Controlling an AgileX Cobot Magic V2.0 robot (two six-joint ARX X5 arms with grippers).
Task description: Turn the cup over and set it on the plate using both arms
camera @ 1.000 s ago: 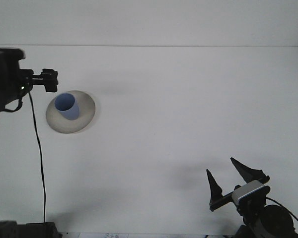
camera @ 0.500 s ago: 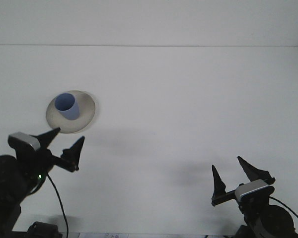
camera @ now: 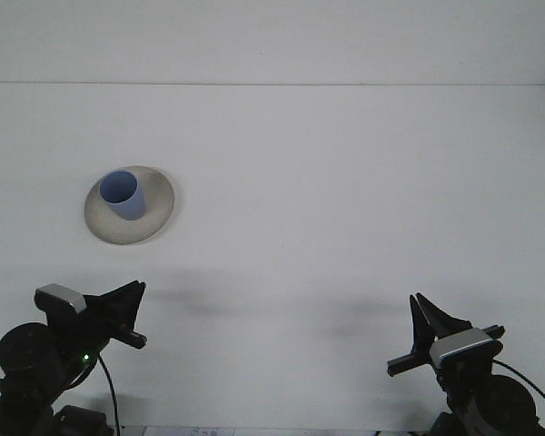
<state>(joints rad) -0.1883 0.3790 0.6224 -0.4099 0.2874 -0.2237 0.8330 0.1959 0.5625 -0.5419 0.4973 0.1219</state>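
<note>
The left end effector (camera: 127,313) sits low at the near left edge of the white counter (camera: 345,182). Its two dark fingers overlap from here, so I cannot tell if they are spread or pressed together. It holds nothing.

Farther back and a little to the right of it is the plate (camera: 154,213), round and pale. The blue cup (camera: 123,194) stands on the plate, on its left part. The cup is upright with its open mouth pointing up, and its long side runs up and down, leaning a tiny bit. It is well apart from both end effectors.

The right end effector (camera: 429,320) is low at the near right edge. Its fingers are drawn together, so it is closed.
</note>
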